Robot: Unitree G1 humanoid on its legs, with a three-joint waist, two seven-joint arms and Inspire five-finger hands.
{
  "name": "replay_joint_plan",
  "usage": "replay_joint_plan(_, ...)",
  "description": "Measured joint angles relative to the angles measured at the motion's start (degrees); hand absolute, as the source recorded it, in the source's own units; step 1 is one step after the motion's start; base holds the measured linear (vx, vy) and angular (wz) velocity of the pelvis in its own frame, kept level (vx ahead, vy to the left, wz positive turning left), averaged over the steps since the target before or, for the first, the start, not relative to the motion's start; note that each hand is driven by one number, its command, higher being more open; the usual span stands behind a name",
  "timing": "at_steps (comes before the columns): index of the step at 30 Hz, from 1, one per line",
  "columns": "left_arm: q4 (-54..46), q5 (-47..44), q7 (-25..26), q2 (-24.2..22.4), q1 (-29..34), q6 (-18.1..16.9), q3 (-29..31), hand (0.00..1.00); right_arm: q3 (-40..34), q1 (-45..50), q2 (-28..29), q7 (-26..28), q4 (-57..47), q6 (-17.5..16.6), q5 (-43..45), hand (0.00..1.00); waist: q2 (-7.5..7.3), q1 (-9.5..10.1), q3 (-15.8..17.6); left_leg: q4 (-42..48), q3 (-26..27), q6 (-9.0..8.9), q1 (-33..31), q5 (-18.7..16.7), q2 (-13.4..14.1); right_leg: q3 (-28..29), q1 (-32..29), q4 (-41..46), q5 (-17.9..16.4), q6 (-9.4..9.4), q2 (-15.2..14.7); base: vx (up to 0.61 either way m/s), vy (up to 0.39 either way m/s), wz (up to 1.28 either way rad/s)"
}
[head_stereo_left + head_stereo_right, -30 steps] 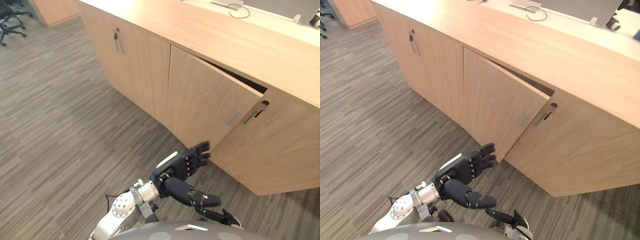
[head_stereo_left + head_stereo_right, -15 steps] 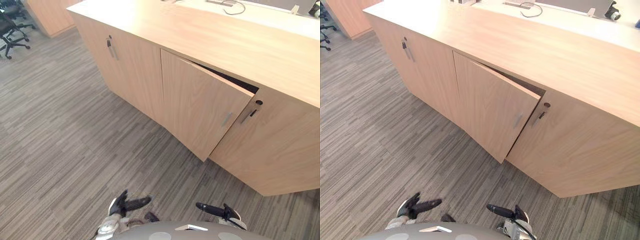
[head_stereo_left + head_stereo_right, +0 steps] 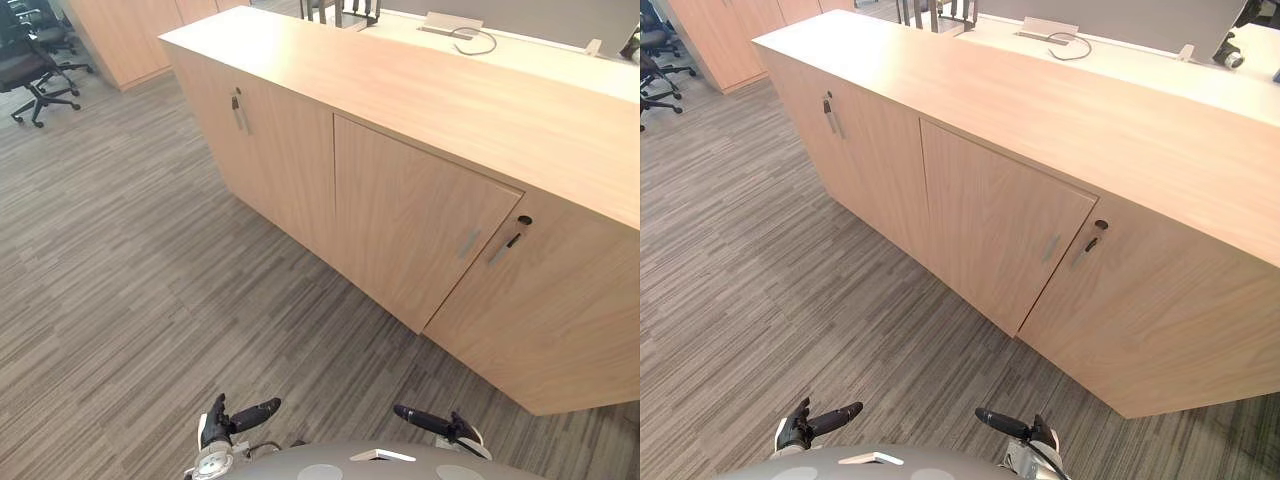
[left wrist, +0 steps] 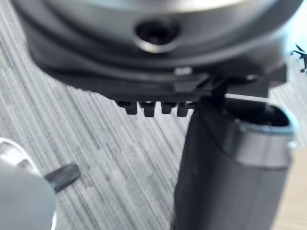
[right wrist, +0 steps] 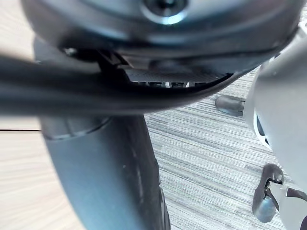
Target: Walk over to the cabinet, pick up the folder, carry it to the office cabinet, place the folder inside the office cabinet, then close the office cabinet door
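In front of the robot, a broad stretch of grey, finely striped carpet (image 3: 120, 260), open to the left as far as a black office chair (image 3: 32, 70) and bounded on the right by the straight foot of the office cabinet (image 3: 450, 100). Long, low box of pale wood grain with a flat top and sharp square edges, running on a slant from far left to near right. Middle door (image 3: 410, 230) shut flush with its neighbours (thin dark seams all round), flat face turned toward the carpet, slim grey handle (image 3: 467, 243) tilted near its right edge, just beside a dark keyhole (image 3: 524, 220) on the next panel. Second bar handle (image 3: 239, 112) further left. Low at the near edge, left hand (image 3: 215, 428) with thumb out and fingers loosely straight, holding nothing. Right hand (image 3: 442, 425) alongside, well apart, finger state impossible to tell.
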Motion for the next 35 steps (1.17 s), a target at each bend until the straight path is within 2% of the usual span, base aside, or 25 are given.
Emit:
replay_joint_plan(6,2.5,-4.2,-6.9,1.9,-1.4,0.1,-6.2,1.0,-0.1,-1.0,1.9,2.3,0.1,0.1,-0.6,1.0,-1.32,-0.62,-0.6,0.0,0.4,-0.29,1.7,0.1,0.0,1.2,1.3,-0.4,0.1,0.07,0.4,-0.01,-0.006,-0.09)
replay_joint_plan(13,5.2,-2.1,-8.8,4.1,-2.9,0.1,-10.6,1.0,-6.4,-2.4,2.6,3.5,2.5,0.1,-0.2,1.0,-1.4,-1.41,-0.7,0.1,0.4,-0.78,2.7,0.4,0.3,4.0,1.3,-0.7,0.2,0.11,1.3,-0.04,-0.001,-0.13)
replay_joint_plan(15,5.9,-1.8,-8.8,4.6,-3.0,0.0,-11.7,1.0,-8.1,-2.9,2.5,3.5,3.5,-0.1,0.4,1.0,-1.82,-2.21,-0.7,0.4,0.4,-0.81,3.1,0.4,0.5,5.3,1.1,-0.7,0.2,0.19,1.5,-0.04,0.016,-0.28)
replay_joint_plan(16,6.3,-1.9,-8.9,5.1,-3.5,0.1,-12.0,1.0,-9.0,-3.2,2.4,3.6,4.4,-0.2,0.7,1.0,-2.44,-2.26,-0.3,3.5,0.0,-1.04,2.8,-0.9,1.4,6.8,1.0,-0.7,0.4,0.19,1.4,0.0,-0.023,-0.55)
replay_joint_plan(17,6.2,-1.8,-8.9,5.7,-4.0,-0.1,-11.9,1.0,-9.1,-3.5,2.2,3.7,5.4,-0.3,2.3,1.0,-2.89,-2.11,0.3,13.9,-3.6,-0.56,0.1,-5.6,5.4,8.7,0.4,-0.3,0.5,0.07,1.7,0.0,-0.056,-0.65)
replay_joint_plan(18,6.3,-1.9,-8.7,5.9,-4.3,-0.1,-11.8,1.0,-9.1,-3.6,2.0,3.8,5.7,-0.4,2.8,1.0,-2.66,-2.19,0.5,19.7,-7.6,-0.14,-2.2,-7.7,7.7,9.6,0.2,-0.1,0.6,-0.04,2.2,-0.03,-0.092,-0.82)
replay_joint_plan(19,6.6,-2.0,-8.4,5.6,-5.0,-0.1,-11.9,1.0,-8.9,-3.6,1.3,3.8,5.9,-0.7,2.8,1.0,-1.92,-1.98,1.2,27.4,-19.7,-1.07,-6.7,-11.7,10.0,11.9,-0.4,0.1,0.8,-0.42,3.6,-0.09,0.027,-1.05)
replay_joint_plan(20,6.7,-2.0,-8.4,4.9,-5.3,-0.2,-12.4,1.0,-8.9,-4.2,-0.8,3.8,7.0,-1.0,2.8,1.0,0.55,-1.59,2.1,28.8,-32.6,-4.06,-8.0,-15.0,9.2,15.0,-1.4,0.4,1.1,-0.96,5.0,-0.11,0.126,-1.19)
replay_joint_plan(21,6.9,-2.2,-8.6,4.6,-5.4,-0.1,-12.4,1.0,-8.9,-4.4,-1.7,3.7,7.3,-1.2,2.9,1.0,1.52,-1.44,2.5,28.6,-37.8,-6.11,-7.9,-16.6,8.3,16.6,-1.7,0.5,1.2,-0.93,5.7,-0.12,0.239,-1.27)
replay_joint_plan(23,6.9,-2.3,-7.6,4.3,-6.3,0.0,-11.6,1.0,-8.0,-3.0,-1.9,3.2,7.5,-1.0,4.4,1.0,0.76,-0.82,3.8,28.3,-47.4,-5.19,-5.1,-16.6,3.5,21.9,-2.8,0.0,2.3,-0.77,6.0,-0.11,0.153,-1.13)
replay_joint_plan(24,6.9,-2.3,-7.1,4.3,-6.6,0.0,-11.6,1.0,-7.4,-2.3,-1.8,3.2,7.3,-1.0,5.0,1.0,0.3,-0.77,4.2,29.4,-48.7,-5.19,-5.3,-16.6,3.0,23.0,-2.6,-0.6,2.9,-0.7,6.0,-0.08,0.084,-0.97)
replay_joint_plan(25,6.9,-2.2,-6.7,4.2,-6.9,0.0,-10.7,1.0,-6.3,-1.9,-2.0,3.0,7.2,-1.0,5.6,1.0,-0.19,-0.64,4.4,30.7,-53.1,-5.03,-5.9,-16.9,1.5,25.2,-2.8,-1.5,4.2,-0.58,5.9,-0.04,0.085,-0.67)
replay_joint_plan(26,6.9,-2.3,-6.8,4.0,-7.0,-0.1,-10.0,1.0,-5.6,-1.9,-2.0,2.9,7.2,-1.0,5.7,1.0,-0.31,-0.64,4.4,30.6,-55.1,-4.73,-5.7,-17.2,0.9,26.1,-3.1,-2.0,4.8,-0.47,5.9,-0.06,0.154,-1.0)
replay_joint_plan(28,7.0,-2.3,-6.4,3.1,-6.9,-0.1,-7.3,1.0,-1.9,-1.8,-2.0,3.4,6.1,-1.3,6.1,1.0,0.07,-0.71,4.7,26.9,-51.0,-4.29,-2.8,-18.3,1.0,30.7,-4.2,-4.1,7.6,-0.66,6.0,-0.07,0.163,-1.08)
replay_joint_plan(29,7.0,-2.4,-6.2,2.9,-6.9,-0.1,-6.3,1.0,-1.2,-1.7,-2.1,3.5,5.7,-1.3,6.1,1.0,-0.39,-0.51,4.4,26.1,-49.5,-4.3,-2.1,-18.5,1.0,32.1,-4.7,-4.2,8.0,-0.67,5.9,-0.07,0.104,-1.09)
replay_joint_plan(31,7.4,-2.3,-5.9,2.6,-5.8,-0.3,-5.1,1.0,1.6,-1.2,-2.4,3.8,5.0,-1.4,6.3,1.0,-0.32,-0.87,3.4,23.6,-44.8,-4.12,-0.4,-18.5,0.5,36.0,-6.7,-4.3,9.0,-0.6,5.7,-0.07,0.073,-1.04)
replay_joint_plan(33,8.6,-2.2,-6.1,2.5,-6.0,-1.0,-5.3,1.0,3.6,-0.1,-2.6,3.8,4.3,-1.7,6.7,1.0,-0.54,-1.04,3.0,22.0,-42.3,-3.95,0.5,-18.1,0.4,37.3,-8.0,-4.3,9.6,-0.68,5.5,-0.03,0.03,-0.79)
replay_joint_plan(35,8.8,-2.3,-6.2,2.4,-6.0,-1.2,-5.4,1.0,5.3,0.2,-3.0,3.9,4.1,-2.0,7.4,1.0,-0.62,-1.11,2.9,20.3,-40.4,-3.94,1.6,-17.7,0.2,38.0,-8.7,-4.3,10.2,0.03,5.4,-0.01,0.005,-0.5)
